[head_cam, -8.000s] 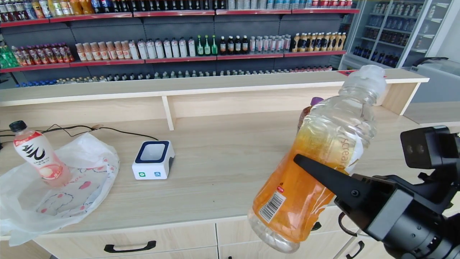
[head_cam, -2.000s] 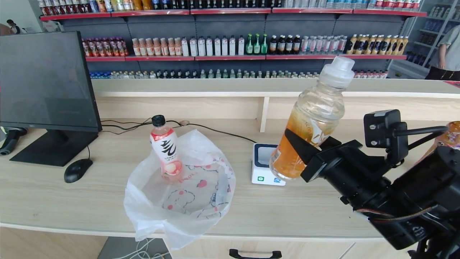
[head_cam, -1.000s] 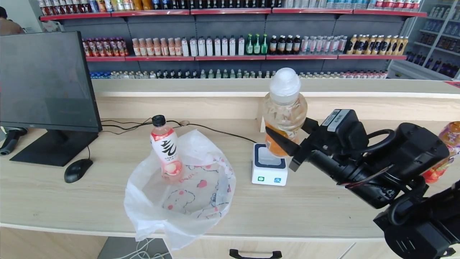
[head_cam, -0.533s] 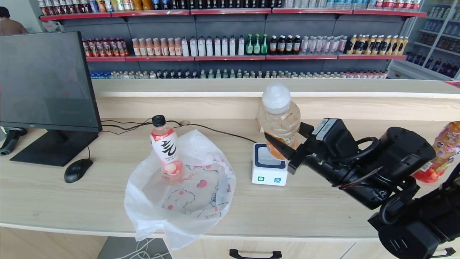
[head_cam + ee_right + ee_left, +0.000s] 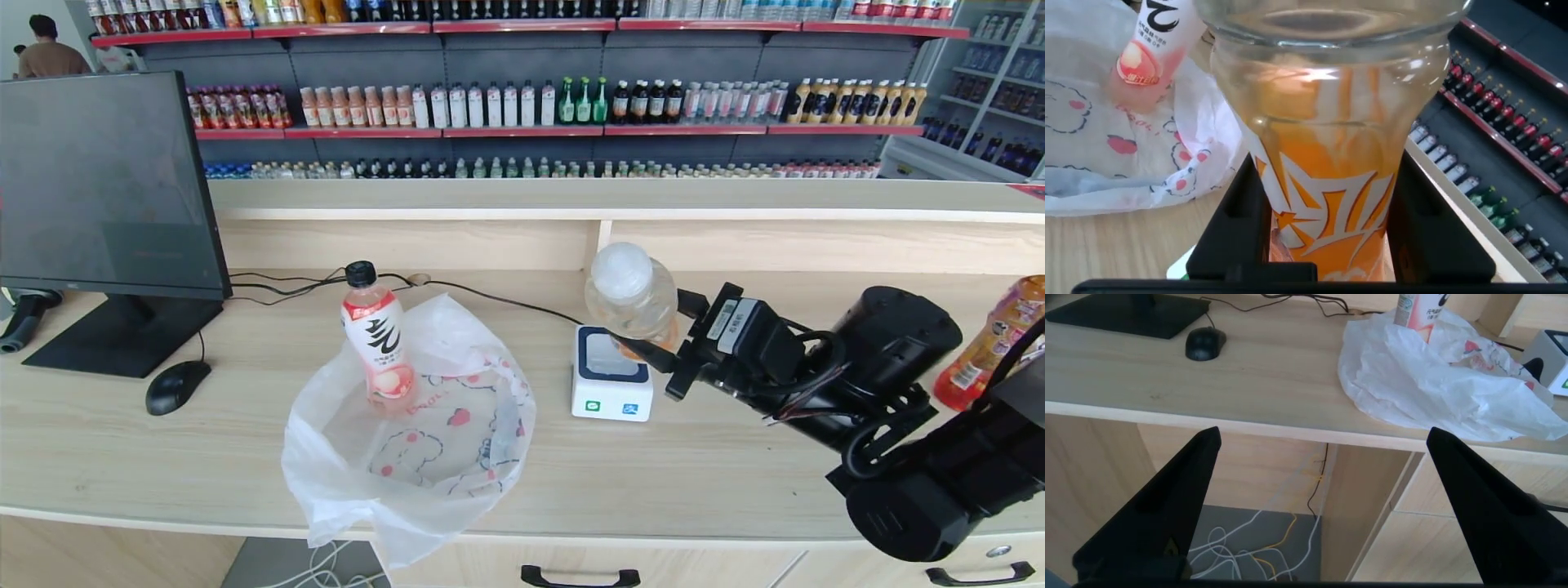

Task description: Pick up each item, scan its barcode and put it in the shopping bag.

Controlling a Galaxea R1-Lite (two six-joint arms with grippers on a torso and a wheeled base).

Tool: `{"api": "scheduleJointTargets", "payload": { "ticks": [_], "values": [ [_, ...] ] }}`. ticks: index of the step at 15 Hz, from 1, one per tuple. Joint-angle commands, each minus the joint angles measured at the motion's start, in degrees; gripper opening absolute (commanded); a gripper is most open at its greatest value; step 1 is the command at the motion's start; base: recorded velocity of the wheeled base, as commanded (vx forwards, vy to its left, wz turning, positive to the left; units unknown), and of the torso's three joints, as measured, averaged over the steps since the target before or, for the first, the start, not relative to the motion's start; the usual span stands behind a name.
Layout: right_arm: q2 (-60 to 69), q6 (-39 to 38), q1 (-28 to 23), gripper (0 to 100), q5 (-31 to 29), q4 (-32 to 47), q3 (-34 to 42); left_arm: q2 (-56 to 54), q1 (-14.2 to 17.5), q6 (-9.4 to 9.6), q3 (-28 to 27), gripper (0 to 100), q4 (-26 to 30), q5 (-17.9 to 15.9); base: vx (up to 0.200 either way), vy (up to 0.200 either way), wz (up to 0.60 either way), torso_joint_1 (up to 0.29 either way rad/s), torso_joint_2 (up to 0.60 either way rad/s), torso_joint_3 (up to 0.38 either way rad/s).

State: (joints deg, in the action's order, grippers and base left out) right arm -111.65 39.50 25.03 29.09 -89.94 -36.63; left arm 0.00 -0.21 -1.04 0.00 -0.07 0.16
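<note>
My right gripper (image 5: 651, 353) is shut on an orange drink bottle (image 5: 630, 296), which is tilted with its white cap toward the head camera, just above the white scanner (image 5: 611, 385). The right wrist view has the bottle (image 5: 1331, 155) between the black fingers (image 5: 1237, 220). A white shopping bag (image 5: 408, 445) lies open left of the scanner, and a pink bottle (image 5: 375, 343) stands upright at its far edge. My left gripper (image 5: 1319, 508) hangs open below the counter's front edge, with the bag (image 5: 1437, 371) above it.
A monitor (image 5: 110, 188) and a mouse (image 5: 175, 385) sit at the counter's left, with cables behind the bag. Another orange bottle (image 5: 984, 347) leans at the far right. A raised ledge (image 5: 522, 196) runs along the back. Drawer handles (image 5: 580, 578) show below.
In the last second the right gripper lowered the orange bottle and tipped it forward over the scanner. Earlier the head camera swung left, bringing the monitor into view.
</note>
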Motion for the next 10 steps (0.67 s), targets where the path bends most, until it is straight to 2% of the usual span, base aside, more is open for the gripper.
{"api": "scheduleJointTargets", "payload": {
  "ticks": [1,4,10],
  "values": [
    [-2.52,0.76,-0.51,0,0.8,-0.06,-2.13,0.0,0.03,-0.02,0.0,100,-0.01,0.02,0.0,0.0,0.0,0.0,0.0,0.0],
    [-4.89,3.92,-1.3,0,5.89,-0.06,-8.02,0.09,-0.06,-0.02,0.0,100,-0.01,0.02,0.0,0.0,0.0,0.0,0.0,0.0],
    [-8.23,4.1,-1.65,0,7.74,-0.06,-10.92,0.09,-0.06,-0.02,0.0,100,-0.01,0.02,0.0,0.0,0.0,0.0,0.0,0.0]
  ]
}}
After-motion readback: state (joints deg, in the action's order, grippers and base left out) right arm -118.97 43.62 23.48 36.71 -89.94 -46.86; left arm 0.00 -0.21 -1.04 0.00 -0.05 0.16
